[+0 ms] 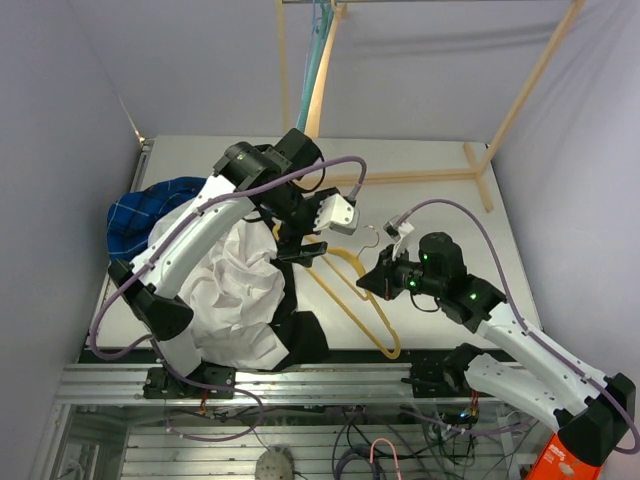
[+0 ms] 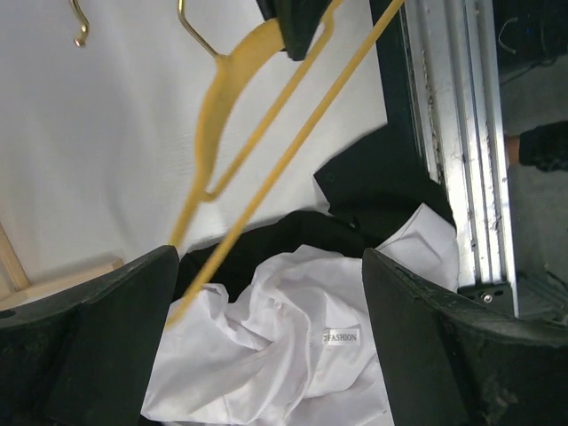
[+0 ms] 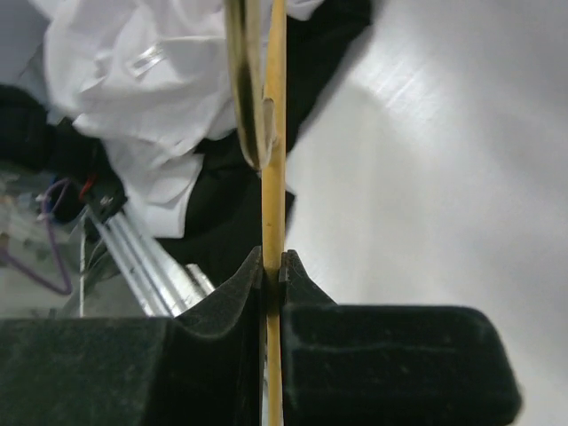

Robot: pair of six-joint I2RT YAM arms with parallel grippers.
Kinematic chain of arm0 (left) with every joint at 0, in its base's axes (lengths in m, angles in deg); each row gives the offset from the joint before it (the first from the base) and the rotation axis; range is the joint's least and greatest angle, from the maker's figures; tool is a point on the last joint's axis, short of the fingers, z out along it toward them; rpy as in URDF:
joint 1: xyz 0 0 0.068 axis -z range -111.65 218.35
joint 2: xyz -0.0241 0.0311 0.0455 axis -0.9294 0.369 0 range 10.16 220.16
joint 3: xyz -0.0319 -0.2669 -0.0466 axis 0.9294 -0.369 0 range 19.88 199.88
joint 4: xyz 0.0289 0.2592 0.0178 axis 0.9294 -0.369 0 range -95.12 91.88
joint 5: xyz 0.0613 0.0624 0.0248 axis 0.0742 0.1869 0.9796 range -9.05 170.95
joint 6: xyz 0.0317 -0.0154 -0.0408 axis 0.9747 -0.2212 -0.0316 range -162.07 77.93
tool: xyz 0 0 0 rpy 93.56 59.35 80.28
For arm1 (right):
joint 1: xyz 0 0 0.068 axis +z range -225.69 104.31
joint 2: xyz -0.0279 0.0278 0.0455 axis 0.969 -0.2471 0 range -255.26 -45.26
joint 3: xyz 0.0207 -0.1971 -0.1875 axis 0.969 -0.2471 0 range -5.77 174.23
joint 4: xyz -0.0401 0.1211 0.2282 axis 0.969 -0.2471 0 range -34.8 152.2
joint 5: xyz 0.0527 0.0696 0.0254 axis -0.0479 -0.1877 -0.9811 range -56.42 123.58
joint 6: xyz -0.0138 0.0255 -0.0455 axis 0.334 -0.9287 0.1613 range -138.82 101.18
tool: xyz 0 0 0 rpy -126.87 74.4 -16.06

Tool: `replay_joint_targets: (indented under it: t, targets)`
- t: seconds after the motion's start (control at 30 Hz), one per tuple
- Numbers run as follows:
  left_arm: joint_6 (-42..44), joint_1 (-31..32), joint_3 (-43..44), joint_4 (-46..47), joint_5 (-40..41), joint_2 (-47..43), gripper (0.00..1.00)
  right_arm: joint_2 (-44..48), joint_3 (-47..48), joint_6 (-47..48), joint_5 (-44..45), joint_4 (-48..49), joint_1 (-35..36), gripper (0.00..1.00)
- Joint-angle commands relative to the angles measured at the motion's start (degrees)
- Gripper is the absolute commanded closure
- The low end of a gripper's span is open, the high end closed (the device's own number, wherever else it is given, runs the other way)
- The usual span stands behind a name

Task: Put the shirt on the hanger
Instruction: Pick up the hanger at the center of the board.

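Observation:
The white shirt (image 1: 240,290) lies crumpled at the table's left front, partly over a black garment. In the left wrist view its collar label (image 2: 342,337) faces up. The yellow hanger (image 1: 355,300) stretches diagonally from the table's middle toward the front edge. My right gripper (image 1: 372,280) is shut on one thin bar of the hanger (image 3: 273,133), as the right wrist view (image 3: 273,268) shows. My left gripper (image 1: 298,248) hovers open and empty over the shirt's right edge (image 2: 268,259), close to the hanger's upper end (image 2: 266,98).
A black garment (image 1: 305,335) lies under the shirt by the front rail (image 1: 350,378). A blue plaid shirt (image 1: 140,210) is bunched at the left edge. A wooden rack (image 1: 480,170) stands at the back, with a teal hanger (image 1: 315,70) on it.

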Motion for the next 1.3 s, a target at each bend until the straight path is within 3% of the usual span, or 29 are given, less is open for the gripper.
replay_joint_targets:
  t: [0.0,0.3,0.33,0.37,0.43,0.47,0.5,0.67,0.7,0.8,0.87,1.03,1.27]
  targets:
    - [6.7,-0.2,-1.9,-1.5,0.9,2.7,0.05,-0.5,3.9,4.0,-10.8,1.5,1.3,1.0]
    - [7.0,-0.1,-4.1,-1.4,-2.9,9.0,0.05,-0.4,7.2,4.7,-12.9,3.3,2.2,1.0]
    - [6.9,-0.2,-4.0,-1.4,-3.3,9.5,0.01,-0.4,7.1,4.5,-12.9,3.8,2.2,1.0]
    - [6.7,-0.3,-3.7,-1.5,-3.8,10.0,0.08,-0.2,7.0,4.4,-12.9,4.0,2.2,1.0]
    - [6.5,-0.3,-3.2,-1.4,-4.6,10.6,0.33,0.1,6.7,4.0,-12.4,4.3,2.3,1.0]
    - [6.3,-0.4,-2.9,-1.4,-4.8,10.8,0.73,0.2,6.4,3.7,-12.2,4.6,2.3,1.0]
    - [5.9,-0.4,-2.4,-1.4,-4.9,11.0,0.9,0.2,6.0,3.6,-12.3,5.0,2.3,1.0]
    - [6.2,-0.7,-3.0,-1.5,-5.8,9.4,0.93,0.3,4.3,3.0,-12.0,6.1,2.3,0.99]
    - [6.3,-1.1,-3.2,-1.6,-6.5,8.8,0.93,0.6,3.9,2.9,-11.9,6.3,2.2,0.92]
    - [6.7,-3.2,-3.1,-1.6,-9.1,7.4,0.93,1.9,3.2,3.4,-11.5,6.3,2.2,0.51]
    - [6.9,-4.4,-2.9,-1.5,-9.3,7.0,0.93,3.4,2.6,3.8,-11.2,6.0,2.2,0.42]
    - [7.9,-6.1,-3.8,-1.7,-10.6,5.5,0.93,5.2,0.6,3.5,-12.0,7.0,2.2,0.4]
    - [7.9,-6.2,-5.4,-1.7,-11.7,2.8,0.93,1.8,0.3,3.2,-16.0,8.7,2.3,0.54]
